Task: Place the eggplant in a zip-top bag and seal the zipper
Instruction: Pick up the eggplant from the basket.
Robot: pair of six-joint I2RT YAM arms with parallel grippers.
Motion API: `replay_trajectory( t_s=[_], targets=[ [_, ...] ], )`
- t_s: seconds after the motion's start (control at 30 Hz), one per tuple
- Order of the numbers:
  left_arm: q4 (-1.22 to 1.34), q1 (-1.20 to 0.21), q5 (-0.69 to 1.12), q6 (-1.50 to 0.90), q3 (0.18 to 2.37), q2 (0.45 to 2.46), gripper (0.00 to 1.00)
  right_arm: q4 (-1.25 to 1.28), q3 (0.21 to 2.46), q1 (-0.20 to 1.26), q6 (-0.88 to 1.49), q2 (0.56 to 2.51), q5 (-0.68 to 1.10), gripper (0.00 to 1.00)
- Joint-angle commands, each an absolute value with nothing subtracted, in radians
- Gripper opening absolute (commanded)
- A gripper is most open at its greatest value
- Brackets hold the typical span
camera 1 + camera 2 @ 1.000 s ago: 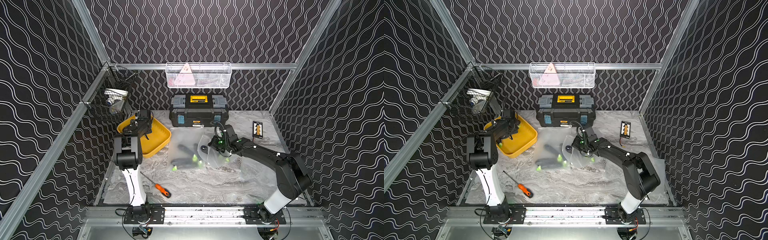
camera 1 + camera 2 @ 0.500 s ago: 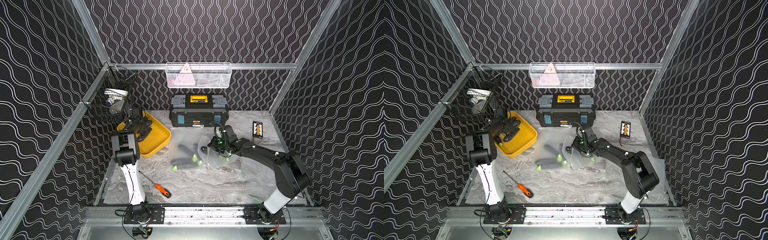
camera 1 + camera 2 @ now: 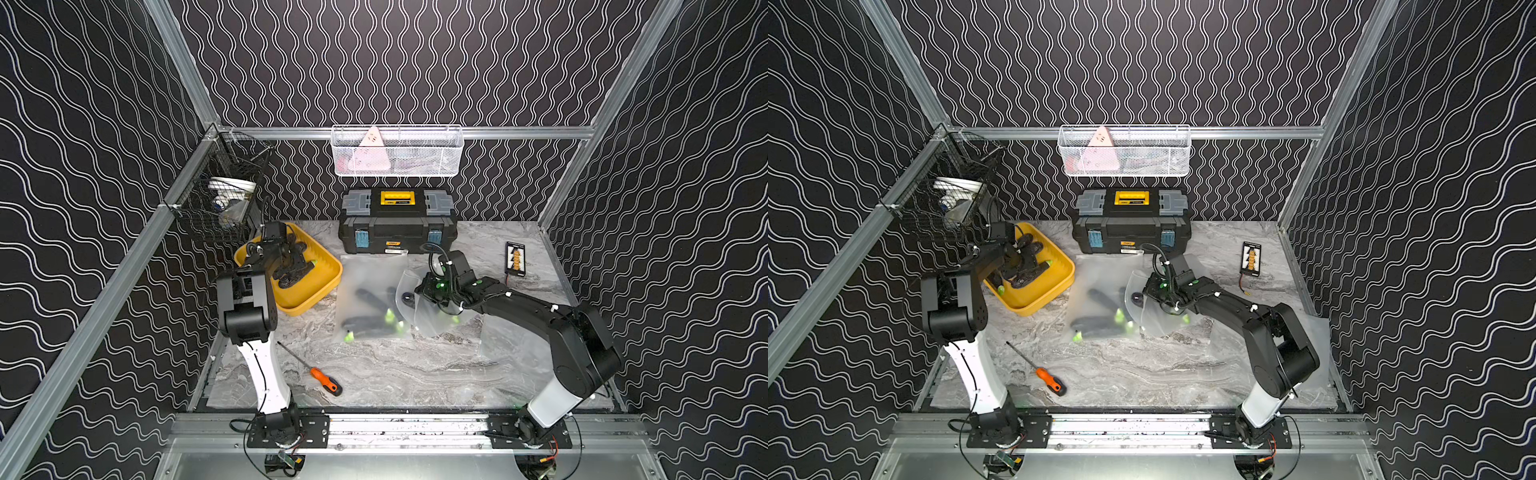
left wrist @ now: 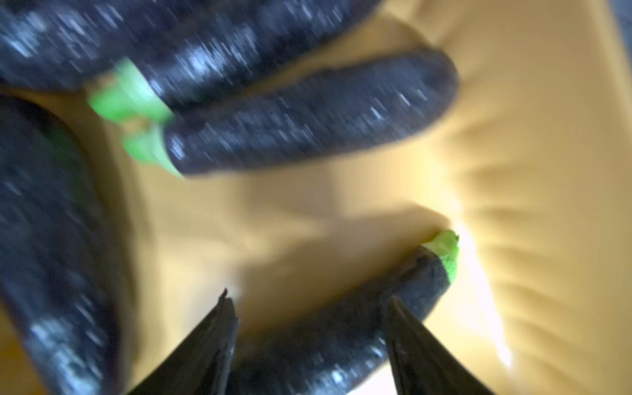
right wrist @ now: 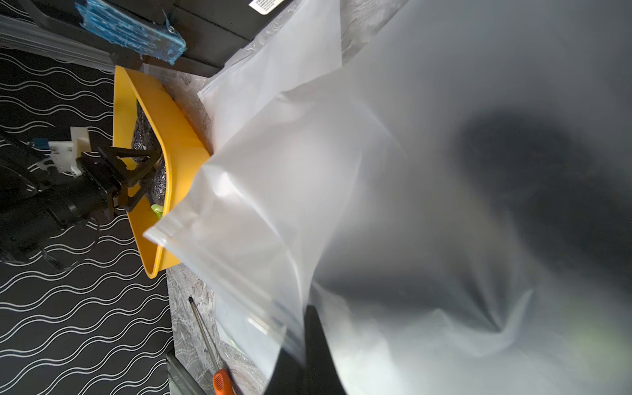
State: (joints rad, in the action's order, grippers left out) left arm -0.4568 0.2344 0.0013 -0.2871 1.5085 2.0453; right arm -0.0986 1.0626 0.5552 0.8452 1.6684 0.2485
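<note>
Black walls patterned with white wavy lines and an aluminium frame enclosed a grey marbled tabletop (image 3: 415, 374). At its back left sat a yellow plastic tray (image 3: 309, 297) holding several dark purple eggplants with green stems (image 3: 1029, 243). The left gripper (image 3: 291, 275) reached down into that tray. In the left wrist view its two black fingers (image 4: 215, 335) stood well apart on either side of a single eggplant (image 4: 427, 277). It lay between them but was not clamped, its stem sharp while its neighbours were smeared with blur. That eggplant was inside the tray, outside any bag.

Near the table's middle the right gripper (image 3: 417, 291) was pinched tight on the edge of a frosted zip-top bag (image 3: 440, 318), holding it raised and bulging off the surface. In the right wrist view this bag (image 5: 307, 178) hid most of the scene, and a dark shape behind it was too blurred to name. Just beside it, toward the tray, a second frosted bag (image 3: 372, 270) lay flat with dark eggplants inside. A third bag (image 3: 511, 349) lay flat near the right arm's base. At the back stood a black toolbox with a yellow handle (image 3: 397, 226), and an orange-handled screwdriver (image 3: 322, 376) lay toward the front.
</note>
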Motion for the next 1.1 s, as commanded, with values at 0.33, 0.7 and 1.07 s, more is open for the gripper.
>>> replay_trajectory(
  t_s=[0.33, 0.7, 1.07],
  targets=[
    [-0.489, 0.217, 0.015, -0.242, 1.491, 2.005, 0.71, -0.065, 1.04, 0.556, 0.841, 1.617, 0.249, 0.05],
    [-0.532, 0.158, -0.011, -0.217, 1.46, 1.999, 0.71, -0.059, 1.0, 0.55, 0.838, 1.57, 0.251, 0.06],
    [-0.578, 0.083, -0.108, -0.175, 1.428, 1.99, 0.67, -0.045, 0.982, 0.533, 0.841, 1.54, 0.265, 0.06]
  ],
)
